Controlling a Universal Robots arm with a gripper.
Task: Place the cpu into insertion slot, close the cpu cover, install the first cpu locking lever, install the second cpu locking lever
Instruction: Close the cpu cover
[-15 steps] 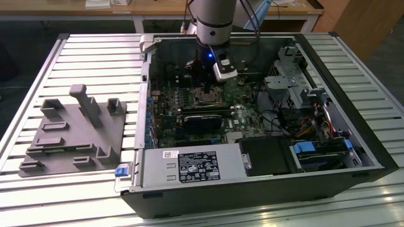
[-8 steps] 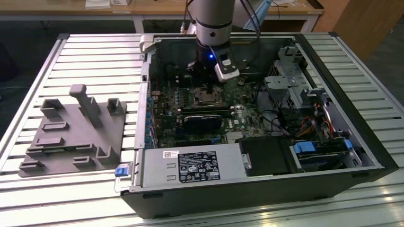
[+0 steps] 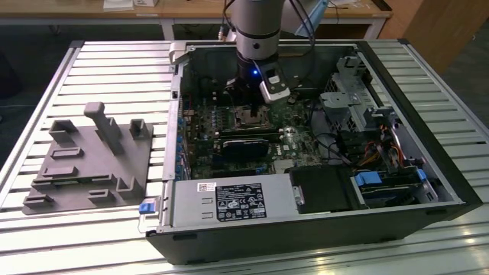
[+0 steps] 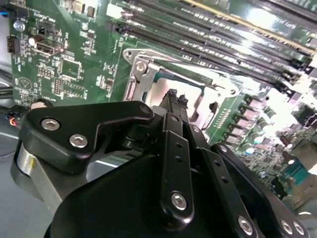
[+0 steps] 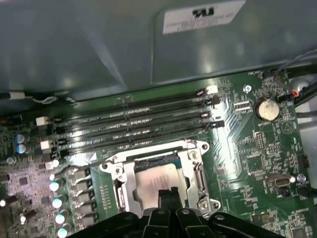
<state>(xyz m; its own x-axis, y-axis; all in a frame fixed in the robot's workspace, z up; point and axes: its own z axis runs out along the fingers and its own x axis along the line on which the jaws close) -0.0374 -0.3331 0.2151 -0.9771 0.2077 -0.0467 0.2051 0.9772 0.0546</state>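
The arm reaches down into the open computer case [image 3: 428, 172], which lies on the slatted surface [image 3: 114, 74], and its tool [image 3: 248, 114] hangs over the green motherboard close to the far wall of the case. In the first wrist view the cpu [image 5: 157, 179] sits flat in the insertion slot [image 5: 153, 162], its pale metal top facing up and a thin strip of the socket's darker inside showing along one edge. The cpu cover [image 5: 124, 186] seems to lie down around the chip, so that the silvery top shows through the cut-out middle. From this I judge the placing done and the cover likely closed, or very nearly so. In both wrist views the tool [image 5: 168, 194] has its two fingertips [image 4: 172, 94] drawn almost together, with only a sliver of a gap and nothing gripped between them. The tips hover just above the near edge of the socket, and whether they touch the frame I cannot tell. I cannot pick out the two locking levers clearly enough to say whether either is hooked down, so I judge those last two steps to be not yet shown as finished. The long black memory slots [image 5: 133, 124] run just beside the socket. Outside the case, a grey fixture [image 3: 84, 160] rests on the surface at the exterior view's left, well apart from the work.
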